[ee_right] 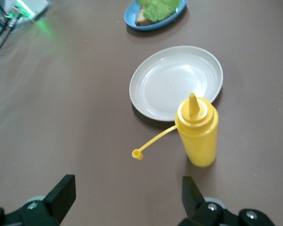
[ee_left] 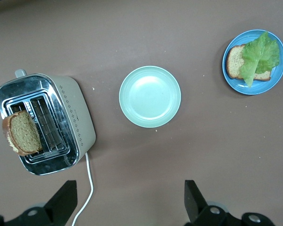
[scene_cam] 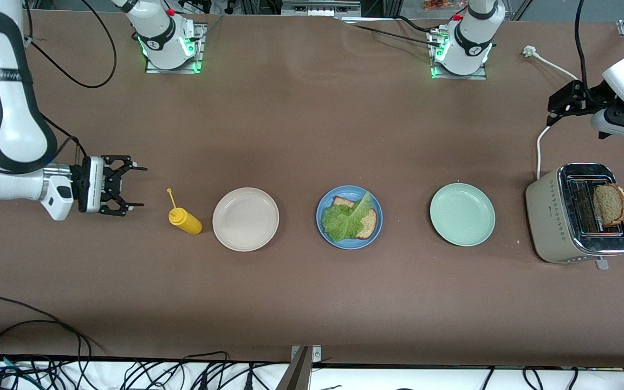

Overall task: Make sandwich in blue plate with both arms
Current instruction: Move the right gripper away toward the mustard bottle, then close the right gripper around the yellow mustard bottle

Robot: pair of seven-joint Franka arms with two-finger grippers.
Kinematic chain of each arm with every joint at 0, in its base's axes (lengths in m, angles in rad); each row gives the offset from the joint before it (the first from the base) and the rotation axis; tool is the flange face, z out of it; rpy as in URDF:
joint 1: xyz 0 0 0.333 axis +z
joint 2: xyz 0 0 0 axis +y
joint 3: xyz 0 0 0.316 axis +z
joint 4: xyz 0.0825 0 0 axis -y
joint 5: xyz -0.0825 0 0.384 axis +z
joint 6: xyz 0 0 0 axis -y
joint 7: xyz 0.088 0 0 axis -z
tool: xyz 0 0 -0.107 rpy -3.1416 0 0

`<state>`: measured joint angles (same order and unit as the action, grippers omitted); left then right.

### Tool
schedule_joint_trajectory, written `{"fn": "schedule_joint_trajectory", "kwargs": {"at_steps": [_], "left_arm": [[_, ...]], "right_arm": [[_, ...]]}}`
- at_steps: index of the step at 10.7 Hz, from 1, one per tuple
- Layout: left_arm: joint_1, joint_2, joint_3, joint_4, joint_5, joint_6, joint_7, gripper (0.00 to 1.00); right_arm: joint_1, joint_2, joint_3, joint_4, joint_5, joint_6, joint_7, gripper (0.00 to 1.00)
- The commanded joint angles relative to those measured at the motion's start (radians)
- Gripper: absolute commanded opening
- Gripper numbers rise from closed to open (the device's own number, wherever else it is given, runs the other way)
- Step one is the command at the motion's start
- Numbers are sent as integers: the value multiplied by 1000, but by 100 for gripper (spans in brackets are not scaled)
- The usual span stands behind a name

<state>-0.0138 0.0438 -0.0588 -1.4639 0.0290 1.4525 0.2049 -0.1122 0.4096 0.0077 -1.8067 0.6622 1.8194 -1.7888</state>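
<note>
The blue plate sits mid-table and holds one slice of brown bread with a green lettuce leaf lying over it. In the left wrist view the same plate, bread and lettuce show. A second bread slice stands tilted in a slot of the toaster. My left gripper hangs open and holds nothing, over the table and the white cord beside the toaster. My right gripper is open and holds nothing, beside the yellow bottle.
A beige-white plate lies between the bottle and the blue plate. A pale green plate lies between the blue plate and the toaster. The bottle stands upright, its cap off on a tether. Cables run along the table's near edge.
</note>
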Motion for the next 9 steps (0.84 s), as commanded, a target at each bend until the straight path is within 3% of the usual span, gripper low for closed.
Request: {"fn": "schedule_joint_trajectory", "kwargs": {"at_steps": [1,5,9], "left_arm": [[0,4,2,22,-20,-18,-5,100],[0,4,2,20,-20,-20,-5,100],[0,4,1,22,-20,-20,-5,100]], "right_arm": [[-35,102,9,12,147,-28,-307,100],[-49,213,-23,33,284,-14,-614,100],[-47,320,-25,73,344,11,-662,100]]}}
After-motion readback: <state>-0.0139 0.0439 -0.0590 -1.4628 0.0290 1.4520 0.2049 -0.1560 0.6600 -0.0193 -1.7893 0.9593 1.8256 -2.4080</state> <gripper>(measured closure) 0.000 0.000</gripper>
